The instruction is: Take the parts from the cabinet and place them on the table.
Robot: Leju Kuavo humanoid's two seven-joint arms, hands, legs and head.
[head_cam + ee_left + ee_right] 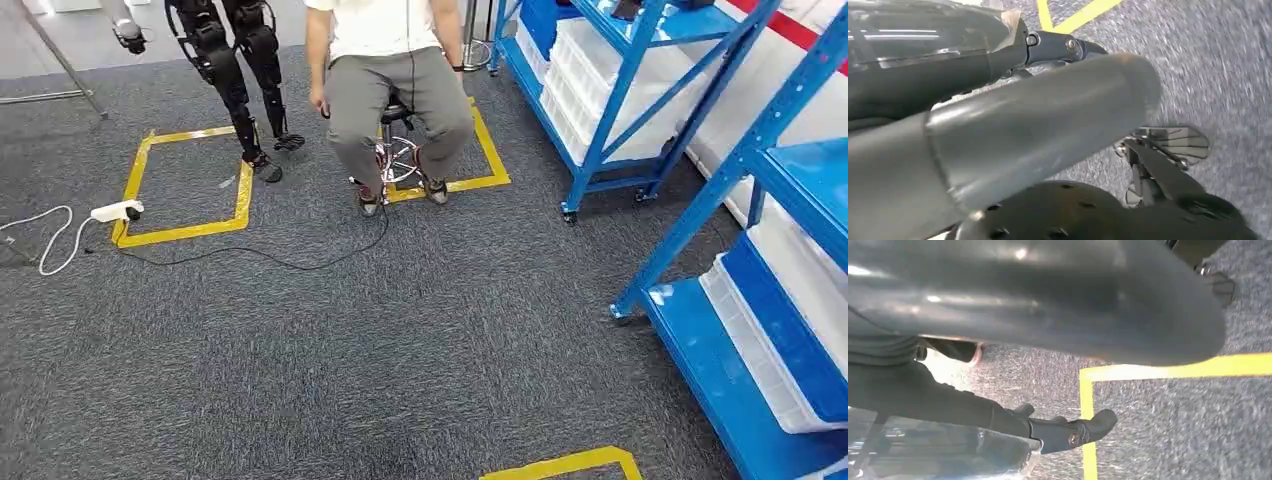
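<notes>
Blue shelving racks stand at the right of the head view, one farther off (600,120) and one close by (700,220). White bins (610,95) fill the far rack's lower shelves, and a stack of white and blue bins (780,350) sits on the near rack's bottom shelf. My left hand (1038,130) hangs over grey carpet, its thick grey thumb blurred across the left wrist view. My right hand (1048,305) hangs the same way, with a dark finger (1068,432) below the thumb. Something glossy lies along the fingers of each hand; whether it is held cannot be told.
A person (395,90) sits on a stool ahead, beside another robot's black legs (240,80). A yellow tape square (185,180) marks the carpet, with a white power strip (117,211) and cables at its edge. More yellow tape (560,465) lies near my feet.
</notes>
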